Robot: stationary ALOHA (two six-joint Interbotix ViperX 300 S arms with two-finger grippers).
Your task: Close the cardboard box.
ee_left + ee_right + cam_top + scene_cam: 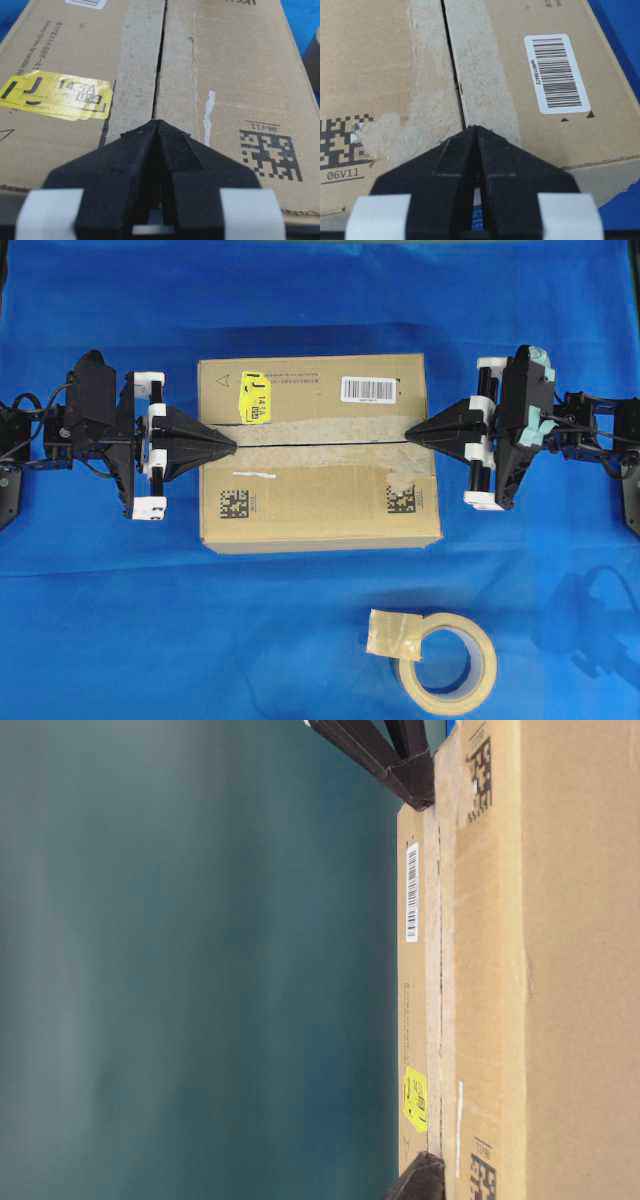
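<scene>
The brown cardboard box [320, 490] lies in the middle of the blue cloth with its two top flaps folded flat and meeting along a centre seam. It carries a yellow sticker [255, 398], a barcode label [368, 388] and old tape strips. My left gripper [232, 443] is shut and empty, its tip on the seam at the box's left edge, as the left wrist view [157, 122] shows. My right gripper [408, 434] is shut and empty, its tip on the seam at the right edge, as the right wrist view [476, 127] shows.
A beige tape roll [447, 661] with a loose tab lies on the cloth in front of the box, to the right. The blue cloth [110, 620] covers the whole table. The table-level view shows the box top [440, 970] at a slant.
</scene>
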